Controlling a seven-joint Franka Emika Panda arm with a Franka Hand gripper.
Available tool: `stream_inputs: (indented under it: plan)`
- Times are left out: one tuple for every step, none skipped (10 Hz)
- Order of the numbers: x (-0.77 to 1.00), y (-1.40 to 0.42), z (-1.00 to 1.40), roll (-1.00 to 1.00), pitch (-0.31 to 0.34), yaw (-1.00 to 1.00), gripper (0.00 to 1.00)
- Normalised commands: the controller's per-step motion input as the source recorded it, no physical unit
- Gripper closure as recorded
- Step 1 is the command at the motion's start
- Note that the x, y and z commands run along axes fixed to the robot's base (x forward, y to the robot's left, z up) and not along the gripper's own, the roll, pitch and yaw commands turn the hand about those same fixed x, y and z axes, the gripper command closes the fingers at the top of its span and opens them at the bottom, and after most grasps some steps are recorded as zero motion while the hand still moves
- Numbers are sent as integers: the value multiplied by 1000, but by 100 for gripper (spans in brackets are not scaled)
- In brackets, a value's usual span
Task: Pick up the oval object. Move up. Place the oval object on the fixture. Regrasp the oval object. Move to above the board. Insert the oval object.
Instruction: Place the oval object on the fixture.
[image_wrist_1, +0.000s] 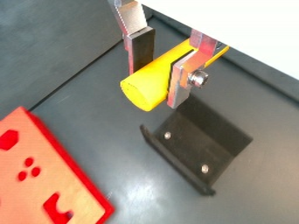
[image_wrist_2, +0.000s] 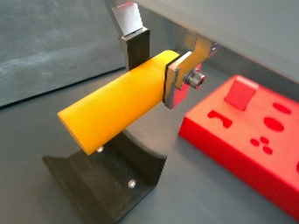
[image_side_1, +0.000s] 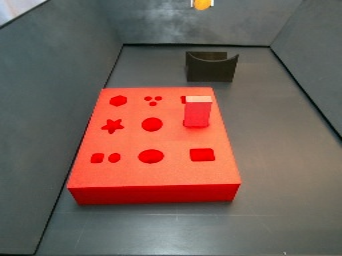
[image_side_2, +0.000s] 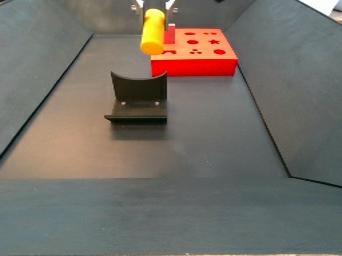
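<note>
Oval object (image_wrist_2: 117, 107) clamped between pincer (image_wrist_2: 162, 68) fingers, held above fixture (image_wrist_2: 107, 181), apart from it.

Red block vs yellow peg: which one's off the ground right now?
The yellow peg. The gripper holds it in the air above the fixture. The red block stands upright on the board.

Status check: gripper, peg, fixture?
Gripper shut on the yellow peg, up in the air. Fixture below, empty. Red board off to one side; nothing in the way.
</note>
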Motion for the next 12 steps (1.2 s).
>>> stream_inputs:
  plan:
    - [570,43,2,-1000,112,-27,100]
    - [485,44,-11,-1000,129,-49,100]
    - [420,46,-14,-1000,141,-70,100]
    - [355,47,-17,-994,152,-96,100]
    - [294,48,-21,-833,139,-106,100]
    - [214,50,-21,-618,115,-121,100]
    - [158,49,-23,-454,97,-125,100]
    - [99,46,-19,-297,82,-124,100]
    - [63,33,-6,-207,52,-118,100]
    - [121,133,-1000,-1000,79,-101,100]
    - [128,138,-1000,-1000,68,-106,100]
    - [141,137,-1000,-978,106,-122,100]
